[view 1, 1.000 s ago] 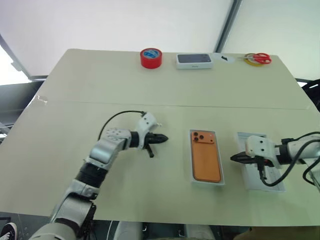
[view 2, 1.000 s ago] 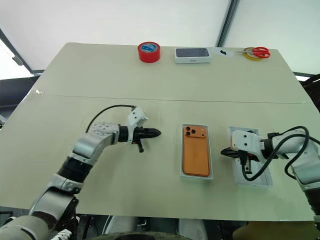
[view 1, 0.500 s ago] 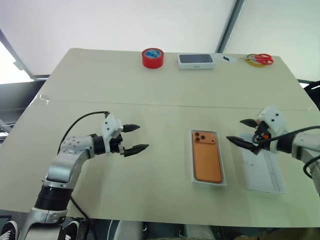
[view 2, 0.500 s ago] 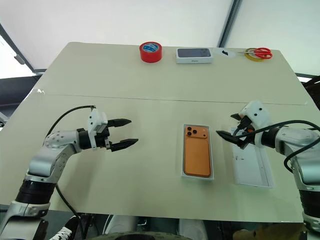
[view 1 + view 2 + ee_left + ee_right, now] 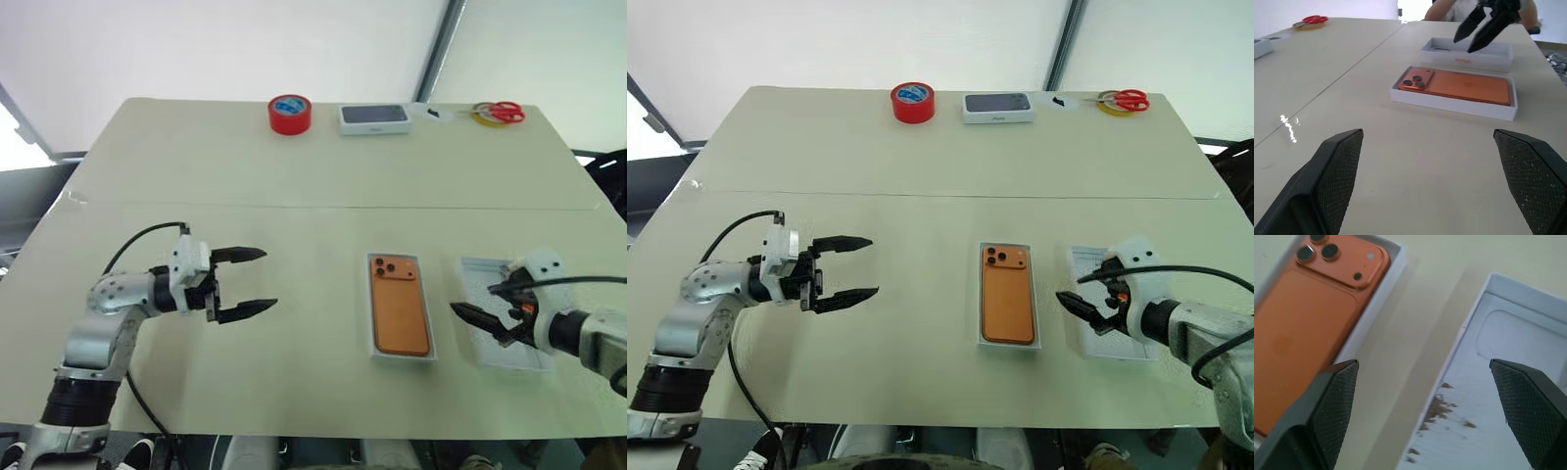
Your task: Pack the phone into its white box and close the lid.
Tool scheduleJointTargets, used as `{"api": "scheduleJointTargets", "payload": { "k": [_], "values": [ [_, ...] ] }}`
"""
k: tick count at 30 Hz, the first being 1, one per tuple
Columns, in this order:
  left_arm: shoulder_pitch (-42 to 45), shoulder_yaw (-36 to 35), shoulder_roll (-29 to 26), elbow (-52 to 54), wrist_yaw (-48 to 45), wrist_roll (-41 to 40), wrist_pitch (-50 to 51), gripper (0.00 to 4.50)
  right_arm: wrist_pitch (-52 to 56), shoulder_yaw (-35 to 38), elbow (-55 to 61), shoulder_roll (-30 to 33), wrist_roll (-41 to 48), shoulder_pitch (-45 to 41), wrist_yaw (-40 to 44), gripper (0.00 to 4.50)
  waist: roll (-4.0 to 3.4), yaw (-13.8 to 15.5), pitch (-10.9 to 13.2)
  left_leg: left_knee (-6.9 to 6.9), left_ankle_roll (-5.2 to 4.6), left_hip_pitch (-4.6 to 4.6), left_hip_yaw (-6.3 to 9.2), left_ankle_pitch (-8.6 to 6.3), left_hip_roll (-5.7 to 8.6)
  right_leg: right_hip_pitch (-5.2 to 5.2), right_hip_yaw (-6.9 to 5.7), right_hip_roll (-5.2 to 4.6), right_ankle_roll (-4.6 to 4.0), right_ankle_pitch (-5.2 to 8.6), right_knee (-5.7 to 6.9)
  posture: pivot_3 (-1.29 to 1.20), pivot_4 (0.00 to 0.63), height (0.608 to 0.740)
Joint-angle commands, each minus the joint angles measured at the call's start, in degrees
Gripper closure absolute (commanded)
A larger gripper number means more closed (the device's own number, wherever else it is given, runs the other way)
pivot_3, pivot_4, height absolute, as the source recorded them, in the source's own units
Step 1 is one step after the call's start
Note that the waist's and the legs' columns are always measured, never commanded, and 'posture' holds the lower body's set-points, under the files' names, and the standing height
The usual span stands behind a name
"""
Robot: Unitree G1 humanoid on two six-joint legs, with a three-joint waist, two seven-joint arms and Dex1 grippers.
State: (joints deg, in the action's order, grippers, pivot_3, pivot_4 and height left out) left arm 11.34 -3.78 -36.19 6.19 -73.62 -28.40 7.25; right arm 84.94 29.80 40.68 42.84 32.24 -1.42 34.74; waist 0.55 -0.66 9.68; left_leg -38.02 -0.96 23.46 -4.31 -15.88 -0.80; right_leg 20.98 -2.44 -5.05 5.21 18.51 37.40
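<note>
phone [image 5: 399, 304] lying camera-side up in white box [image 5: 377, 348], frame center-right | lid [image 5: 500, 328] lying beside it | left gripper [image 5: 257, 282] and right gripper [image 5: 480, 305] fingers now standing released, clenched a second ago, left arm having retreated toward frame left

Red tape roll [image 5: 290, 114], grey-topped box [image 5: 373, 118], red-handled scissors [image 5: 502, 112] along the table's [image 5: 196, 176] far edge.

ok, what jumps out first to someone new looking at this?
The orange phone, back up, in a shallow white box at the table's near middle. An open white box part lies just right of it, under the open right hand. The left hand hangs open and empty, well to the left.
</note>
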Motion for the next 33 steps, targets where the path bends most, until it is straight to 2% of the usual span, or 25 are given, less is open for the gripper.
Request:
{"api": "scheduleJointTargets", "payload": {
  "k": [1, 7, 21, 23, 25, 30, 31, 33],
  "values": [
    [-0.6, -1.2, -1.1, 1.3, -1.8, -2.0, -0.7, 0.01, 7.3, 1.6, 2.6, 0.5, 1.7, -2.0, -2.4, 0.03, 0.00, 0.0, 0.0, 0.01, 0.00, 0.02, 0.00, 0.00, 0.00, 0.02, 0.00, 0.00, 0.00, 0.00, -0.01, 0.00, 0.150, 0.730],
    [-0.4, -0.1, -0.6, 3.1, -1.8, -2.3, -1.6, 0.01, 7.6, -1.4, 1.3, 4.0, 5.1, -0.4, -7.3, 0.03, -0.01, 0.0, 0.0, 0.02, -0.02, 0.09, -0.02, -0.01, 0.02, 0.08, 0.02, -0.01, 0.00, 0.00, -0.04, 0.00, 0.150, 0.730],
    [-2.3, 0.8, 0.1, 5.9, 1.5, -1.3, -1.5, 0.01, 7.6, -5.1, -2.9, 4.0, 20.0, -3.0, -22.6, 0.03, -0.01, 0.0, 0.0, 0.02, -0.05, 0.09, -0.04, -0.01, 0.02, 0.08, 0.02, 0.01, 0.01, 0.00, -0.03, 0.00, 0.150, 0.730],
    [-2.5, 1.0, 0.2, 6.4, 2.2, -1.2, -1.4, 0.00, 7.6, -5.8, -3.9, 4.4, 21.0, -3.0, -25.1, 0.54, -0.01, 0.0, 0.0, 0.02, -0.05, 0.09, -0.05, -0.01, 0.02, 0.07, 0.02, 0.01, 0.01, 0.00, -0.03, 0.00, 0.150, 0.730],
    [-2.7, 1.1, 0.3, 6.8, 2.7, -1.3, -1.2, 0.00, 7.6, -6.1, -4.7, 4.6, 22.0, -2.9, -27.4, 1.31, -0.01, 0.0, 0.0, 0.02, -0.05, 0.09, -0.05, -0.02, 0.02, 0.07, 0.02, 0.01, 0.01, 0.00, -0.03, 0.00, 0.150, 0.730],
    [-3.2, 1.6, 0.4, 7.8, 3.8, -1.1, -1.1, 0.00, 7.6, -6.9, -5.5, 3.2, 25.9, -3.7, -32.6, 4.06, -0.01, -0.1, 0.0, 0.02, -0.06, 0.09, -0.06, -0.01, 0.02, 0.07, 0.02, 0.03, 0.01, 0.00, -0.03, 0.00, 0.150, 0.730],
    [-3.2, 1.7, 0.4, 7.8, 4.0, -1.1, -1.0, 0.00, 7.6, -7.3, -5.5, 2.7, 26.7, -3.7, -33.8, 4.44, 0.00, -0.1, 0.0, 0.02, -0.06, 0.09, -0.05, -0.01, 0.02, 0.07, 0.02, 0.03, 0.01, 0.00, -0.03, 0.00, 0.150, 0.730],
    [-3.1, 1.8, 0.4, 8.0, 4.5, -1.2, -0.7, 0.00, 7.6, -7.8, -5.8, 2.1, 28.0, -3.9, -35.9, 4.44, 0.01, -0.1, 0.0, 0.02, -0.06, 0.09, -0.05, -0.01, 0.01, 0.07, 0.02, 0.04, 0.01, 0.00, -0.03, 0.00, 0.150, 0.730]
  ]
}}
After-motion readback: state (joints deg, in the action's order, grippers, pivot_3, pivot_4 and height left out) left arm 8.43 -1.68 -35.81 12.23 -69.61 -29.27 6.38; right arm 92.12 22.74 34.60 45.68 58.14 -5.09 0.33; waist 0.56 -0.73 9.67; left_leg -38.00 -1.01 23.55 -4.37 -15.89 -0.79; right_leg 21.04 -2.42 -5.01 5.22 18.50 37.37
